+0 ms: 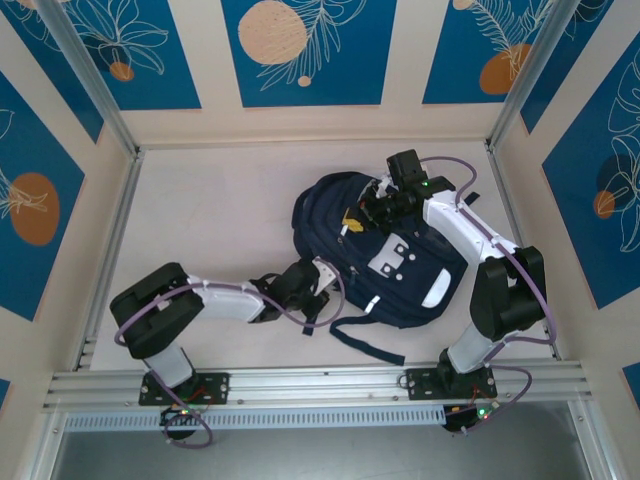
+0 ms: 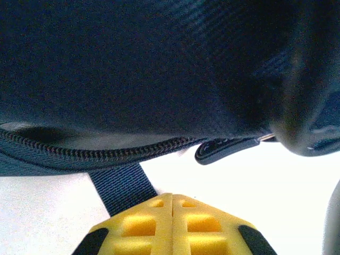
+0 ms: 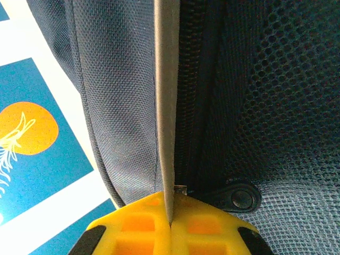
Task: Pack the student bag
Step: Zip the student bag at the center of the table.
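Observation:
The student bag (image 1: 400,262), dark navy with light grey patches, lies flat on the white table right of centre. My left gripper (image 1: 322,283) sits low at the bag's near-left edge. In the left wrist view its yellow fingers (image 2: 172,197) are shut with nothing between them, just short of the bag's zipper (image 2: 106,153), a black zip pull (image 2: 226,149) and a navy strap (image 2: 121,187). My right gripper (image 1: 372,210) rests on the bag's far top. There its yellow fingers (image 3: 170,207) are shut on a thin grey fabric edge (image 3: 166,106) of the bag, beside a zipper and a zip pull (image 3: 234,197).
A dark strap (image 1: 365,345) trails from the bag toward the front aluminium rail (image 1: 320,385). Metal posts and blue-patterned walls close in the table on the left, right and back. White tabletop (image 1: 220,210) stretches left of the bag.

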Robot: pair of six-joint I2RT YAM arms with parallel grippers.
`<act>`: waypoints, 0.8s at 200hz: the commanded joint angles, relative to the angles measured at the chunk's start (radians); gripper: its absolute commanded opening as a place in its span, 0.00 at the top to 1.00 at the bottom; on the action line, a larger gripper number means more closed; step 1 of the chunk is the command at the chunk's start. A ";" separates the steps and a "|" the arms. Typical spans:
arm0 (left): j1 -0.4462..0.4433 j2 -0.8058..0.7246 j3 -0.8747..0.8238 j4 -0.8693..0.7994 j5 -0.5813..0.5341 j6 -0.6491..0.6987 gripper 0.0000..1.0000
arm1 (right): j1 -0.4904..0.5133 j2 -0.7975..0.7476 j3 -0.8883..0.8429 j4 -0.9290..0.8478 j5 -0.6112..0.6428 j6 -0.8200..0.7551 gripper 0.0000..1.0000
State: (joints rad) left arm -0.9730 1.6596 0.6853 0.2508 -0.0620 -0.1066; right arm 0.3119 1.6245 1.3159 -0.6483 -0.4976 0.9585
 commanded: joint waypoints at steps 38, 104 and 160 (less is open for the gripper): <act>-0.003 -0.084 -0.118 0.209 0.069 0.032 0.62 | -0.027 -0.060 -0.001 0.005 -0.039 -0.045 1.00; -0.002 -0.218 -0.193 0.215 0.063 0.204 0.44 | -0.089 -0.080 0.070 -0.037 -0.208 -0.044 1.00; 0.002 -0.195 -0.160 0.227 0.213 0.241 0.46 | -0.107 -0.158 0.027 0.035 -0.300 0.005 1.00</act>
State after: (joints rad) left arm -0.9730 1.4506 0.5079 0.4343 0.0704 0.0975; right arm 0.2211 1.5558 1.3403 -0.6796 -0.6785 0.9329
